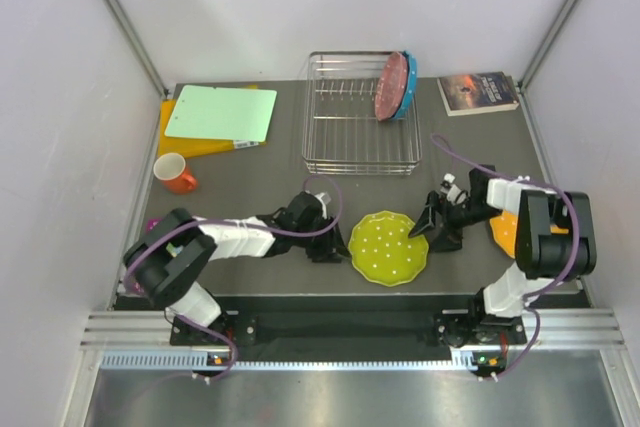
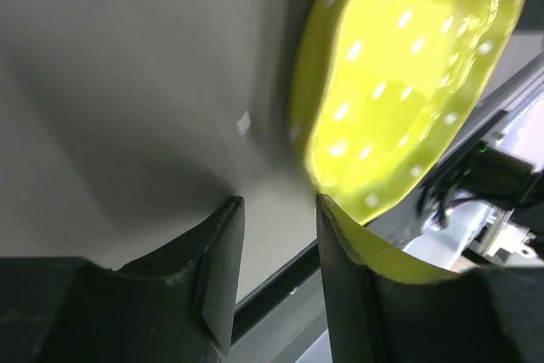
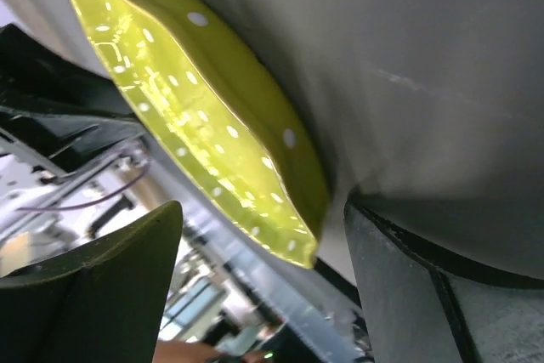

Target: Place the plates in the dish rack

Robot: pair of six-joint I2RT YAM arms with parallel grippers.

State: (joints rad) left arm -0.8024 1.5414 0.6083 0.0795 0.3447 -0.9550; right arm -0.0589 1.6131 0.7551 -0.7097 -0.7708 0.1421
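From above: two plates are home already. The pink plate and the blue plate stand on edge at the right end of the dish rack. That leaves two. The yellow-green plate lies on the table between the arms, and the orange plate is at the right, partly hidden under the right arm. So I'd call the job about half done. The left claw sits low at the yellow-green plate's left edge and the right claw at its right edge. They bracket it from both sides.

Left wrist view: the left claw is released, with its fingers parted and only bare table between them. The yellow-green plate lies just beyond the right-hand finger, and its rim crosses in front of that finger. It is beside the claw, not inside it.

Right wrist view: the right claw is spread wide and grasps nothing. The near rim of the yellow-green plate pokes into the gap between the fingers, clear of both. This looks like the better line for a pinch on the rim. I can't tell whether the plate is flat on the table or tipped up.
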